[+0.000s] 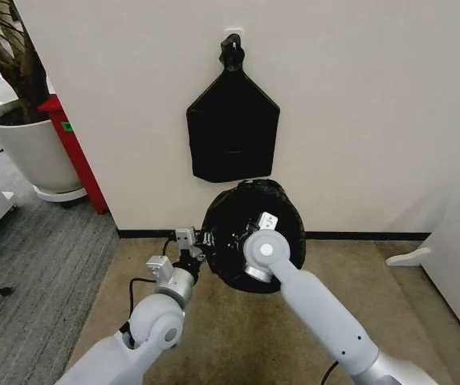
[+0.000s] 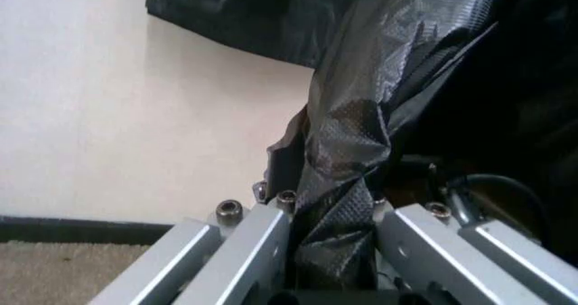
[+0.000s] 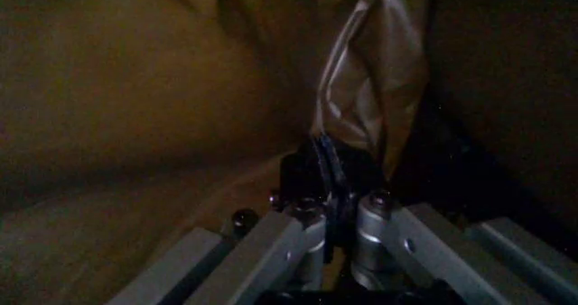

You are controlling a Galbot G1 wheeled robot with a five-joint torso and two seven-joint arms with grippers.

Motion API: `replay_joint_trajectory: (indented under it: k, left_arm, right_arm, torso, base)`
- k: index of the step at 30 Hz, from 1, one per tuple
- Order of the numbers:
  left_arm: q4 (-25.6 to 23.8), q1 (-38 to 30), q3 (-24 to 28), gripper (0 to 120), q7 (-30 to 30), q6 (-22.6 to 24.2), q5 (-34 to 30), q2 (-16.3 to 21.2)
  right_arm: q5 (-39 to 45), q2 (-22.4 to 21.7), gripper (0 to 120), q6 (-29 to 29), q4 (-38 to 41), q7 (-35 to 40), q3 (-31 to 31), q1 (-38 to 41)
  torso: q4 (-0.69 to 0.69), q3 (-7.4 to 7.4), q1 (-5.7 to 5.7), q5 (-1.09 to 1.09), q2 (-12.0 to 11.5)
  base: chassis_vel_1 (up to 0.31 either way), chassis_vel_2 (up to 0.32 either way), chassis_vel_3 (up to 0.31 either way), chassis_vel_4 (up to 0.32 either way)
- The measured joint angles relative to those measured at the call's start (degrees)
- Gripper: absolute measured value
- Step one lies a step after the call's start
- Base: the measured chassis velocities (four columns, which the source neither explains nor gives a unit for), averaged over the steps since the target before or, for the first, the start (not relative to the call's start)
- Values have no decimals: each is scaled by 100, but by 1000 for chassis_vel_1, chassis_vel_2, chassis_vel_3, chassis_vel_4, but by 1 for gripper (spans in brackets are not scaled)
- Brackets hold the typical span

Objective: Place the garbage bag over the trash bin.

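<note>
Head view: left gripper (image 1: pixel 206 238) pinches garbage bag (image 1: pixel 250 212) below hanging bundle (image 1: pixel 232 132).

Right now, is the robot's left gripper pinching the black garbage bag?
Yes, the left wrist view shows the left gripper with a fold of the crinkly black garbage bag clamped between its fingers.

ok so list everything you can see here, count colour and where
garbage bag: one, glossy black, draped over something round on the floor at the wall
flat bundle: one, black, hanging on the wall above the bag
plant pot: one, white, far left by the wall
panel: one, red, beside the pot
left gripper: one, silver, shut on the bag's left edge
right gripper: one, silver, inside the bag, shut and empty
</note>
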Motion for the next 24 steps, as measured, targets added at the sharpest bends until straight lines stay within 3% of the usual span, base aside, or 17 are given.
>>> replay_joint_trajectory:
  k: [5, 9, 19, 24]
  left_arm:
    - [85, -70, 0, 1, -2, 0, -6, -27]
    - [127, -107, 20, 1, -2, -3, 1, -38]
    - [104, -145, 55, 1, -6, -1, -31, -57]
    - [94, -154, 70, 1, -38, -1, -31, -69]
  right_arm:
    - [200, -460, 0, 258, 952, 458, -193, -7]
    - [484, -670, 0, 356, 1273, 692, -309, -6]
    - [306, -565, 0, 10, 242, 604, -200, -139]
    - [132, -559, 0, 43, 242, 613, -246, -80]
  torso:
    - [-1, -1, 0, -1, 0]
    - [-1, -1, 0, -1, 0]
    - [-1, -1, 0, 0, 0]
    - [1, 0, 0, 0, 0]
  base:
    - [0, 0, 0, 0]
    - [0, 0, 0, 0]
    - [0, 0, 0, 0]
    - [0, 0, 0, 0]
